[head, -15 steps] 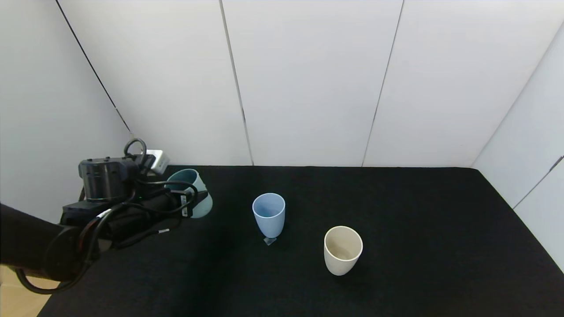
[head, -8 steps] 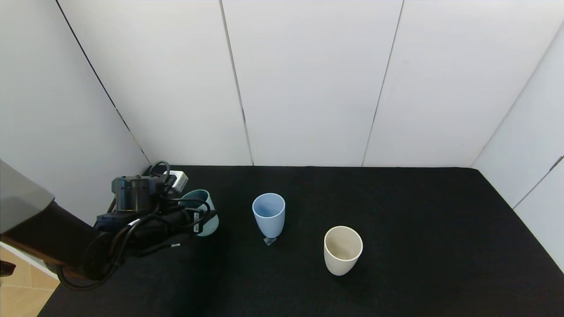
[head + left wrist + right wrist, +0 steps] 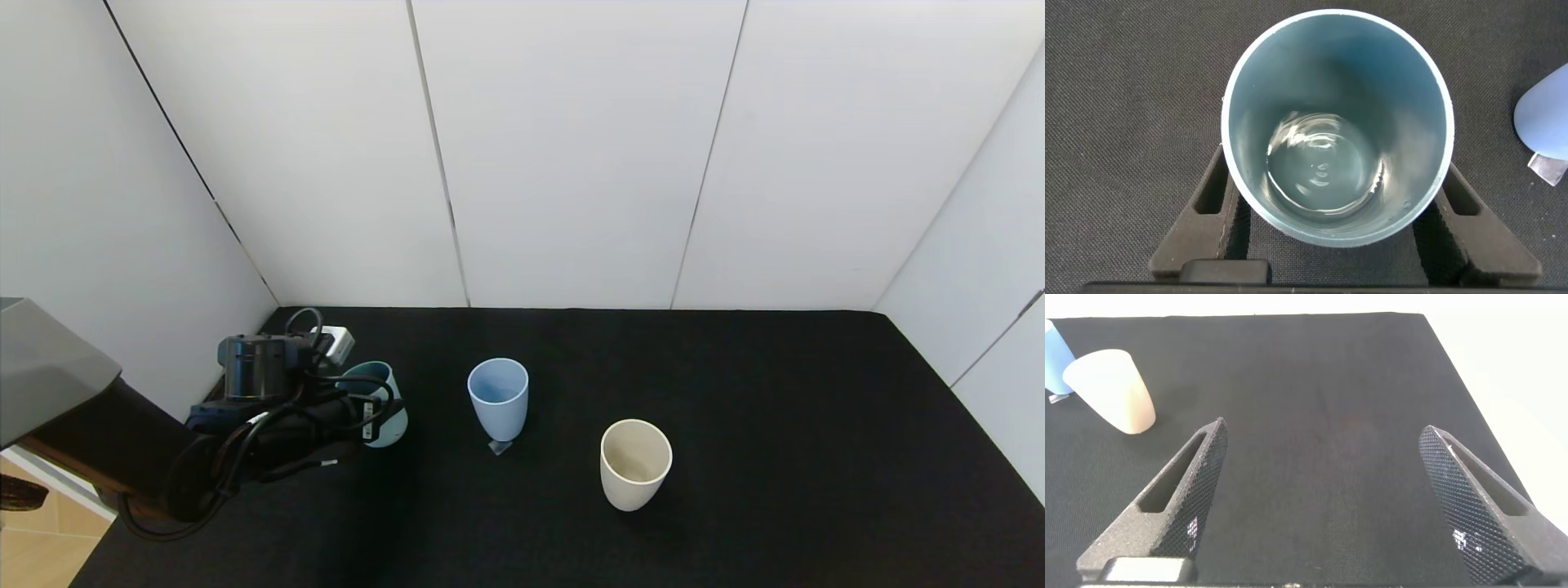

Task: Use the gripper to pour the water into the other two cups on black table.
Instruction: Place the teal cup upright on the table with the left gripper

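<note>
My left gripper is shut on a teal-green tumbler at the far left of the black table. In the left wrist view its fingers press both sides of the tumbler, which stands upright and holds rippling clear water. The pale blue cup stands just to its right, near the table's middle. The cream-white cup stands farther right and nearer to me. My right gripper is open and empty over bare table; the cream cup lies ahead of it to one side.
A small clear tab lies at the foot of the blue cup. White walls close the table at the back and right. The table's left edge runs beside my left arm.
My left arm has moved down with the teal-green tumbler, which was higher and tilted and now sits upright and lower. The other two cups have not moved.
</note>
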